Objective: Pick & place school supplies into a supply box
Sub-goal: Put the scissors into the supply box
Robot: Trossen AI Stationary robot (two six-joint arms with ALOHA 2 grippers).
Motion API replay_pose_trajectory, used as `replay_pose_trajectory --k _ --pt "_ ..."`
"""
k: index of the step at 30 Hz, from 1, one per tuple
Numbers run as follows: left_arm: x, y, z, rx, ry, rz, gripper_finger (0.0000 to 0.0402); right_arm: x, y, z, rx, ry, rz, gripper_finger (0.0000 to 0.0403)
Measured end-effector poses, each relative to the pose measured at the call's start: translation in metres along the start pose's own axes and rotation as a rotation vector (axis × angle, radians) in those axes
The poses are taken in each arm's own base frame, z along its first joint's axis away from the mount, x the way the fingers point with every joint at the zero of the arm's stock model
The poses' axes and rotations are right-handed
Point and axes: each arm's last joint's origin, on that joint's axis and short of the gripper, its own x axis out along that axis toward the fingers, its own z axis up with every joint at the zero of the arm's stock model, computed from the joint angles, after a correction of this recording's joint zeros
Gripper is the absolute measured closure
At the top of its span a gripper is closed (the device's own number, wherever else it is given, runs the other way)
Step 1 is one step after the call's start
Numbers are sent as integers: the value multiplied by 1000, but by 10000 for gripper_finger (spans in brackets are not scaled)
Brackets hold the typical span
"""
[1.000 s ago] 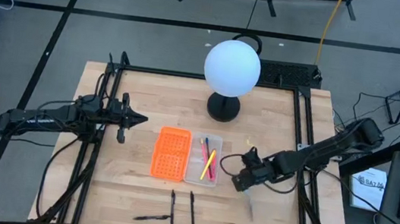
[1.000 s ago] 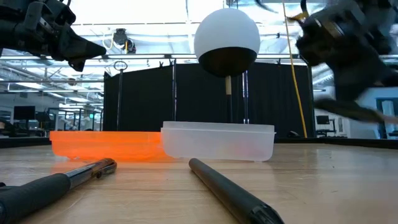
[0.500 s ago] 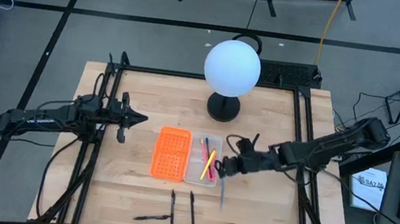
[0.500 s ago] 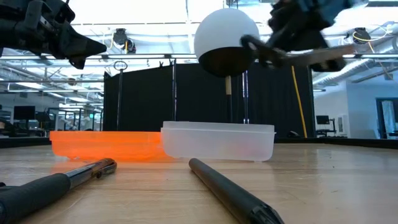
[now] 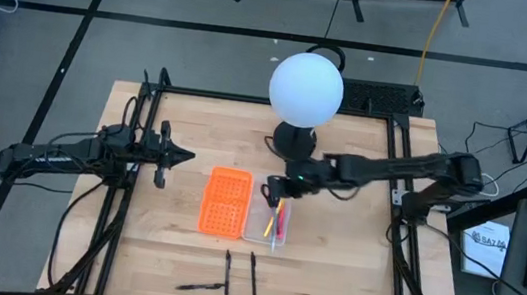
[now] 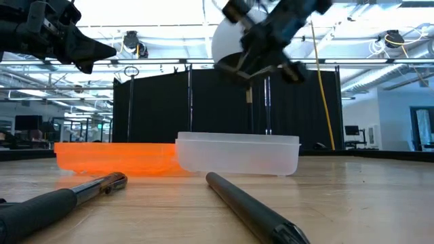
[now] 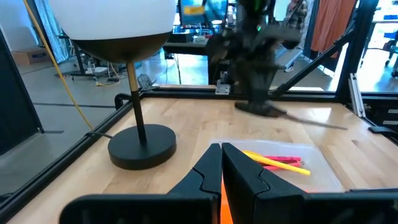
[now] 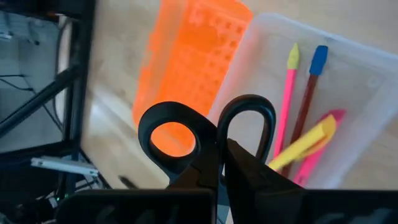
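Wooden table | right hand clenched on scissors, above supply box | left hand closed, idle

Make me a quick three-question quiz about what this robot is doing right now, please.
1. What does the right gripper hold?
2. True or false: the clear box already holds pens.
3. The left gripper is: A) above the box, B) off to the side over the table, C) gripping a pen.

Key: 1. Scissors, held above the box. 2. True. 3. B.
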Motion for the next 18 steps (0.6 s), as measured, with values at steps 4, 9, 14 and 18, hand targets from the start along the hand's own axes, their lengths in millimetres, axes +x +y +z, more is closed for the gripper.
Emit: replay_pose_trajectory --k 4,9,14,18 --pt "0 0 0 0 0 0 380 27 -6 13 39 51 -30 401" --pt "0 0 0 -1 1 0 380 55 -19 19 83 102 -82 400" --pt "0 0 0 -2 1 0 380 58 -22 34 97 58 -58 400" --pt "0 0 0 -2 1 0 380 56 -29 48 86 23 -77 400"
